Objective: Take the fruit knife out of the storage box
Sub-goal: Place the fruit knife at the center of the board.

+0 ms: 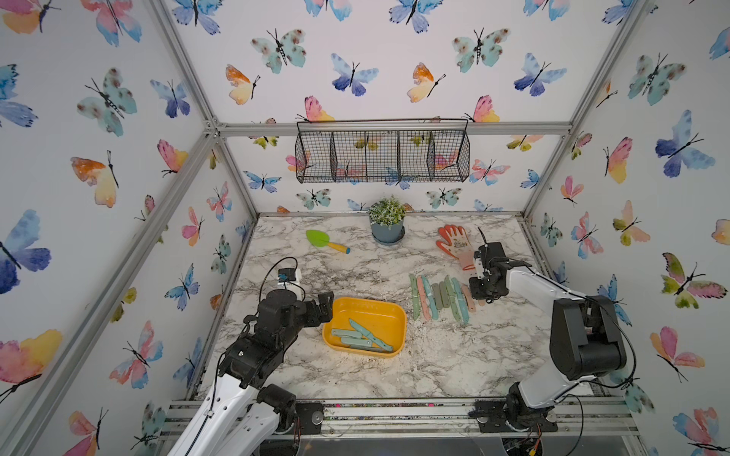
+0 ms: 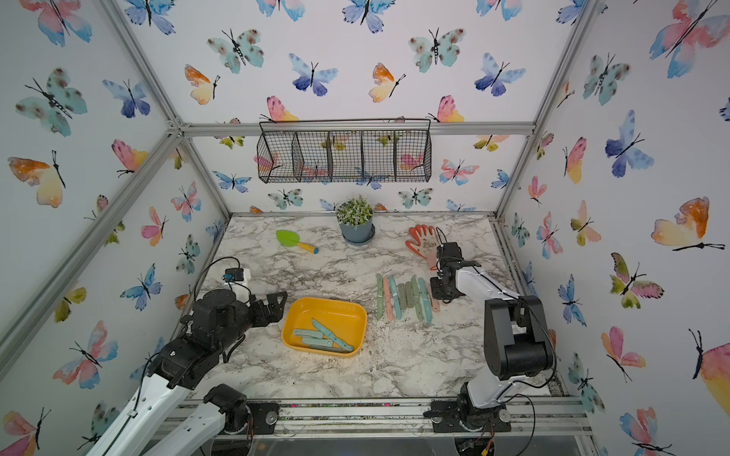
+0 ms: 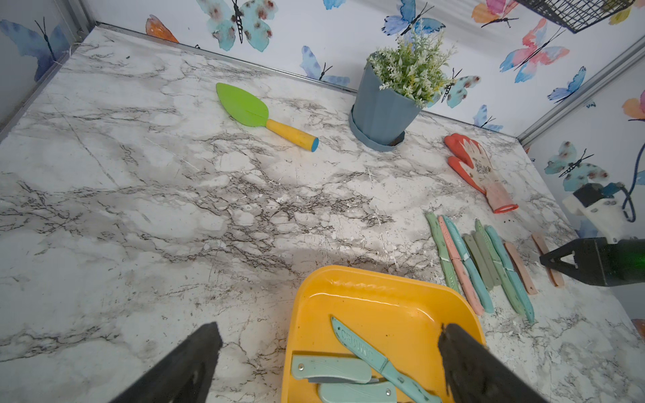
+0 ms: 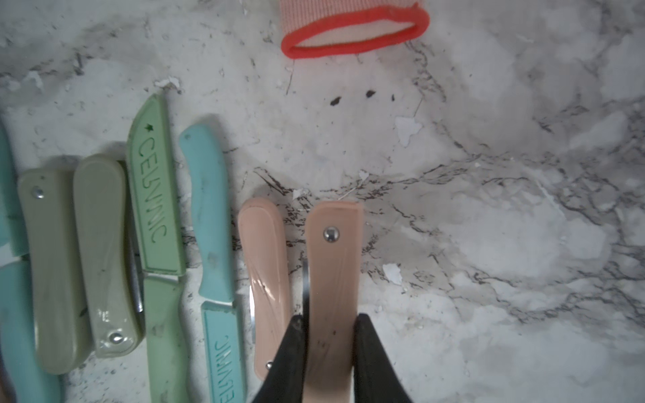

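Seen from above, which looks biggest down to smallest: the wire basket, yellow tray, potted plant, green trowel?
In a top view:
1. wire basket
2. yellow storage box
3. potted plant
4. green trowel

Yellow-orange storage box (image 1: 381, 314), teal fruit knife (image 1: 369, 334), pink folding knife (image 4: 333, 279), grey-veined white marble table (image 1: 355, 268), butterfly-print walls (image 1: 355, 59)

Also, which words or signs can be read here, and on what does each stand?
"CERAMIC", beside a small star: on the green knife cover.
"CERAMIC", cut off by the frame edge: on the blue knife cover.
Letters on the blue knife in the yellow tray: too blurred to read.
Print on the glove: too small to read.
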`<state>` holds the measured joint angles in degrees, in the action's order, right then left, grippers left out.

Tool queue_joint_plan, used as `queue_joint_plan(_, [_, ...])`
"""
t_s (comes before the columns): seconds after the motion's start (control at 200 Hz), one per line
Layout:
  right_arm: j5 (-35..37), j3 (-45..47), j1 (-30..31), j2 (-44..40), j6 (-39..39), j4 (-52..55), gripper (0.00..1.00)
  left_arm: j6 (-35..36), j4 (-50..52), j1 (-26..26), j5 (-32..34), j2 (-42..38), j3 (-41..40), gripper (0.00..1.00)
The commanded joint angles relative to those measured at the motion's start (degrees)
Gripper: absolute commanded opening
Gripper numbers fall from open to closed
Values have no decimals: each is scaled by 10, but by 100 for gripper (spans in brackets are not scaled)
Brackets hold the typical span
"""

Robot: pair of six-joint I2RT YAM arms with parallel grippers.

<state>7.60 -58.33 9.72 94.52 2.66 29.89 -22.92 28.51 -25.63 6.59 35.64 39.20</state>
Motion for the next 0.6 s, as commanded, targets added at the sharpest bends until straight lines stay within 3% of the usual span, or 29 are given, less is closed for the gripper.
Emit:
queue_joint_plan(0.0, [14,-1,0,10,-6,-6,18,8,-7,-2,-1,-3,1,98])
queue_joint_plan(0.596, [-5,-8,-3,51,-7,-2,21,5,-5,-3,6,-3,2,98])
